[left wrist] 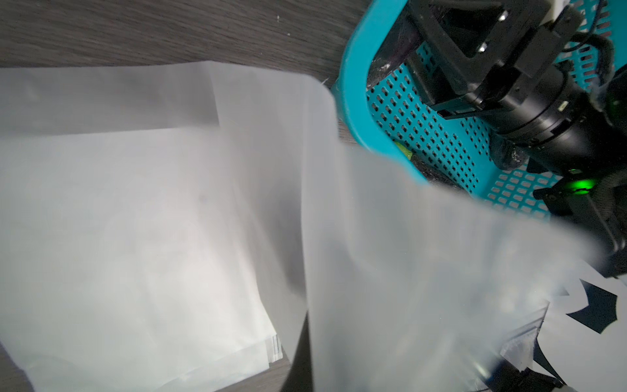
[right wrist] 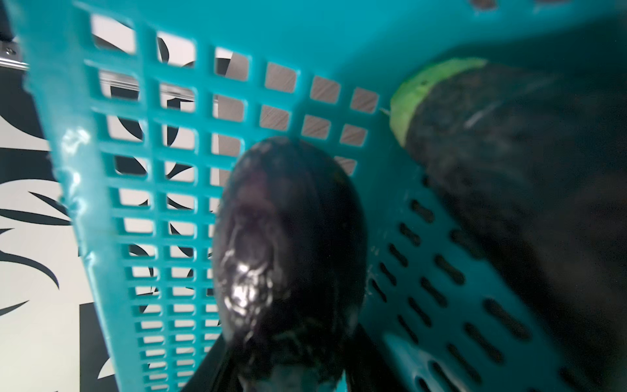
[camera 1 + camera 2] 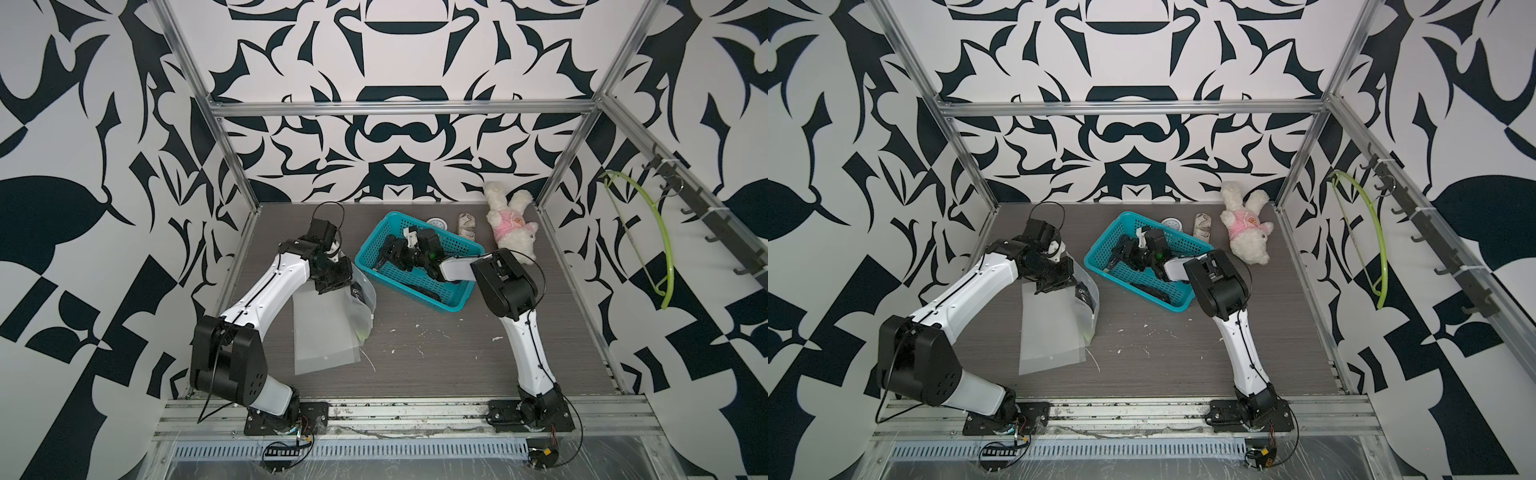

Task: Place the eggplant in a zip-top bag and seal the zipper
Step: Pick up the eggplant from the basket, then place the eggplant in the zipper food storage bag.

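In both top views the right gripper (image 3: 387, 254) reaches into the basket (image 3: 459, 243), and the left gripper (image 3: 332, 283), closed, holds the bag (image 3: 324, 332) up by its mouth

Left wrist: the bag hangs just beside the basket

Right wrist: the eggplant (image 2: 291, 244) shows, lying lengthwise between the jaws; whether they clamp it I cannot tell

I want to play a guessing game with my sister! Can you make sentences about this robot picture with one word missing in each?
1. The right hand reaches down into the teal ____.
2. The left hand holds up a clear plastic ____ by its edge.
3. The white plush bunny at the back of the table wears a ____ shirt.

Missing words: basket; bag; pink.
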Action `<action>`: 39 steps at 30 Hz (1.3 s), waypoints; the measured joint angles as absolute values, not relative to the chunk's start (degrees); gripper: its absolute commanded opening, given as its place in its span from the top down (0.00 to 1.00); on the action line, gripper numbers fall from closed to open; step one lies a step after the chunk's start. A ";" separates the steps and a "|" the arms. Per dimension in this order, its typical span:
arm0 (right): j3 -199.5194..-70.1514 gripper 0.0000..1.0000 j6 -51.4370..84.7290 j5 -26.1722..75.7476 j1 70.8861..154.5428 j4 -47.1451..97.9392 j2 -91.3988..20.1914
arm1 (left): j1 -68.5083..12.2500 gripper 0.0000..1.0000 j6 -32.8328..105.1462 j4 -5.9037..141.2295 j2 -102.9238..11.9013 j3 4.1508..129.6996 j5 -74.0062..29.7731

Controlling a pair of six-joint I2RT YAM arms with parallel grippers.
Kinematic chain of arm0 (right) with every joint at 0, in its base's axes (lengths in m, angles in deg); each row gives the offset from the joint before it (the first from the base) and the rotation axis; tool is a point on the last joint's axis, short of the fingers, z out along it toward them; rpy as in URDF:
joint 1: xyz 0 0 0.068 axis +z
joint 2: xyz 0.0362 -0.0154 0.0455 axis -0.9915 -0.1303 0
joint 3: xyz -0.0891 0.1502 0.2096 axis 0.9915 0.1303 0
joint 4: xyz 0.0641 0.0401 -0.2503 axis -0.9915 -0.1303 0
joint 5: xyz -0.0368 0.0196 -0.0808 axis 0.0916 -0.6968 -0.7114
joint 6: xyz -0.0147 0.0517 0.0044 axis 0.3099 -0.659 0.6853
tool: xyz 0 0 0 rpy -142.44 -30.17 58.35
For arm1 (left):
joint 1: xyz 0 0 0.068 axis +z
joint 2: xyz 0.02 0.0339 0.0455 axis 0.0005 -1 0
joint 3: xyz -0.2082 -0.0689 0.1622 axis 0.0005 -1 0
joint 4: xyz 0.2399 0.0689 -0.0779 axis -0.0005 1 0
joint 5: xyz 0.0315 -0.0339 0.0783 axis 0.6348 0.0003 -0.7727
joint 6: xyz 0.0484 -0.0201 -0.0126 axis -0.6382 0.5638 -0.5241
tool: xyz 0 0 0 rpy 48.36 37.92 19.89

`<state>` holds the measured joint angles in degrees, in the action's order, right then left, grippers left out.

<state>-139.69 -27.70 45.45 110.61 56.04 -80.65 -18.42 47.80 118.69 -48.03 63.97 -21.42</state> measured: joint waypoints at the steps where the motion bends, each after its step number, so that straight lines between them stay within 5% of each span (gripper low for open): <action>1: -139.45 0.59 -27.42 45.43 110.61 56.06 -80.60 | -18.42 1.00 47.80 118.69 -48.03 63.97 -21.44; 30: -121.57 0.57 -9.19 38.83 110.54 55.58 -45.57 | -18.47 1.00 47.06 121.25 -51.05 68.08 -20.48; 39: -117.48 0.56 -5.65 38.44 117.04 55.49 -40.23 | -18.47 1.00 46.97 121.73 -51.84 69.70 -19.56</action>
<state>-117.48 -5.65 38.44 117.04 55.49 -40.23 -18.47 46.97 121.73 -51.84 69.70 -19.56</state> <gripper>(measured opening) 0.436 0.041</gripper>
